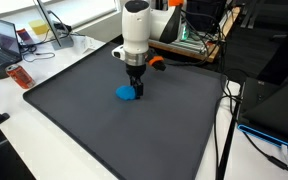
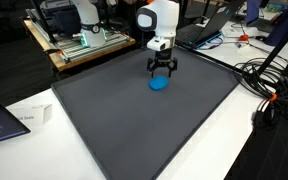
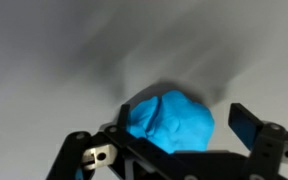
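A soft blue lump point(image 1: 126, 94), like a crumpled cloth or a piece of putty, lies on a dark grey mat point(image 1: 104, 120). It also shows in the other exterior view point(image 2: 159, 85). My gripper point(image 1: 135, 86) point(image 2: 162, 71) hangs low, at its edge. In the wrist view the blue lump point(image 3: 169, 120) sits between the two black fingers of the gripper point(image 3: 179, 128). The fingers are apart, with a gap on the right side. The gripper is open and holds nothing.
The dark mat point(image 2: 134, 120) covers most of a white table. An orange object point(image 1: 156, 62) lies beside a laptop, off the mat. Laptops point(image 1: 6, 42), cables point(image 2: 269, 85) and a metal frame point(image 2: 79, 40) surround the mat.
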Controlling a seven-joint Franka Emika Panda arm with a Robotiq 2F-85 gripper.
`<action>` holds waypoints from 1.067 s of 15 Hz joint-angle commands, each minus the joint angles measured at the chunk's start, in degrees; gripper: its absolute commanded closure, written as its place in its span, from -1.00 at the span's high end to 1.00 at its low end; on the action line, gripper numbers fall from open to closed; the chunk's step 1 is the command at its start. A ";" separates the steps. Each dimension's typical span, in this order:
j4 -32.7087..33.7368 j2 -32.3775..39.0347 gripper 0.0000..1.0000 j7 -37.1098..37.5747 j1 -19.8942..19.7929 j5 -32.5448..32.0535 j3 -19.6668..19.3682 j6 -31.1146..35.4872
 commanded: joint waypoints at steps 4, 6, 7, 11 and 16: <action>3.65 2.60 0.51 0.58 0.15 2.22 -0.87 -2.01; 3.98 2.75 0.37 0.81 0.26 2.14 -1.19 -2.53; 4.00 2.67 0.24 0.78 0.17 2.15 -1.21 -2.94; 4.38 2.25 -0.32 0.83 0.15 1.79 -1.31 -4.29; 4.58 2.03 -0.94 1.05 0.36 1.35 -1.72 -4.84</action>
